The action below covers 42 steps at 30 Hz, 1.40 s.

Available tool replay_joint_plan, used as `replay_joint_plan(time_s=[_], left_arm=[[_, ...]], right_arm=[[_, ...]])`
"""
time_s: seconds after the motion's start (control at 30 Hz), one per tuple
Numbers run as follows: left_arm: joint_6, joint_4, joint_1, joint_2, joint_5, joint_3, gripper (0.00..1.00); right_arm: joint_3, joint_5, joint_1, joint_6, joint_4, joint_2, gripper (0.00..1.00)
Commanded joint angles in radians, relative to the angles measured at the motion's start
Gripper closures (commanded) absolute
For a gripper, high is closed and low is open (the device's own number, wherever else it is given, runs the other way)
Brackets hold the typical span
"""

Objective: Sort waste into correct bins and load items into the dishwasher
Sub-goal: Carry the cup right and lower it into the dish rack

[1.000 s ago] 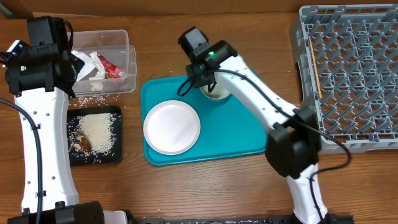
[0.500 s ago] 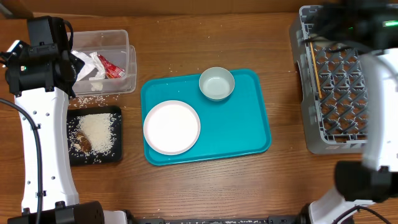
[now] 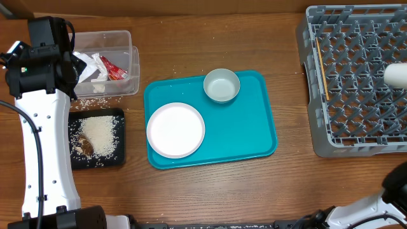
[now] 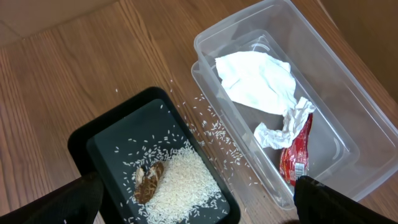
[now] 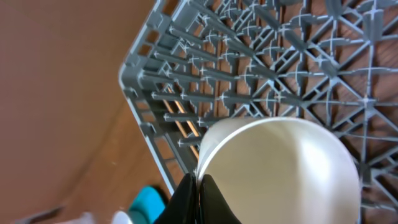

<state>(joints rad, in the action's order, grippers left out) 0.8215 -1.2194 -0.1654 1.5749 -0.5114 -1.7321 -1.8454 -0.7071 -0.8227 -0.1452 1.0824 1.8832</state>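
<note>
Right claw (image 5: 199,186) is pinched onto the rim of the white cup (image 5: 280,168), its fingers pressed together on the edge nearest my wrist camera. I cannot tell whether the cup rests on the pegs below or hangs just above them. My left claw (image 4: 199,186) is spread wide with nothing between its fingers, hovering over the two bins.

On the wooden tabletop (image 3: 210,38), the biggest thing is the grey dish rack (image 3: 356,147) at the right. From overhead I see the cup at its right edge. The pair of chopsticks (image 3: 321,63) lies inside the rack along its left wall.

The teal serving tray (image 3: 248,127) sits mid-table, well apart from the rack. It carries the white plate (image 3: 175,130) at its left end and the smaller white bowl (image 3: 221,85) upright near its far edge. The two are close but not touching.

At the left, the clear tub (image 4: 348,106) holds the crumpled white napkin (image 4: 256,81), a second scrap of white paper and the red snack wrapper (image 4: 296,152), which lies against that scrap. Just beside the tub, the black tray (image 4: 118,149) holds a heap of white rice (image 4: 180,183) with a brown food scrap (image 4: 148,180) touching the heap's edge. Loose rice grains (image 4: 214,127) are scattered on the wood between the tub and the tray.
</note>
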Motion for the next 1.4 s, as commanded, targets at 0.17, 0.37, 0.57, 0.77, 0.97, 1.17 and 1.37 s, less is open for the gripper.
replay_joint_plan(time_s=[0.17,0.37,0.57,0.77,0.97,1.17,1.37], left_arm=[[0.021,0.001,0.002,0.009,-0.007,0.002,0.0],[0.021,0.001,0.002,0.009,-0.007,0.002,0.0],[0.021,0.001,0.002,0.009,-0.007,0.002,0.0],[0.021,0.001,0.002,0.009,-0.007,0.002,0.0],[0.021,0.001,0.002,0.009,-0.007,0.002,0.0],[0.021,0.001,0.002,0.009,-0.007,0.002,0.0],[0.021,0.001,0.002,0.009,-0.007,0.002,0.0]], right_arm=[[0.193,-0.368,-0.093,0.011,-0.257,-0.016,0.96],[0.21,-0.356,-0.108,0.011,-0.296,0.053,0.96],[0.21,-0.356,-0.131,0.01,-0.296,0.168,0.96],[0.21,-0.302,-0.175,0.003,-0.275,0.214,0.96],[0.209,-0.093,-0.208,-0.019,-0.211,0.214,0.96],[0.206,0.033,-0.226,-0.025,-0.159,0.214,0.96],[0.179,0.061,-0.238,-0.077,-0.093,0.209,0.96]])
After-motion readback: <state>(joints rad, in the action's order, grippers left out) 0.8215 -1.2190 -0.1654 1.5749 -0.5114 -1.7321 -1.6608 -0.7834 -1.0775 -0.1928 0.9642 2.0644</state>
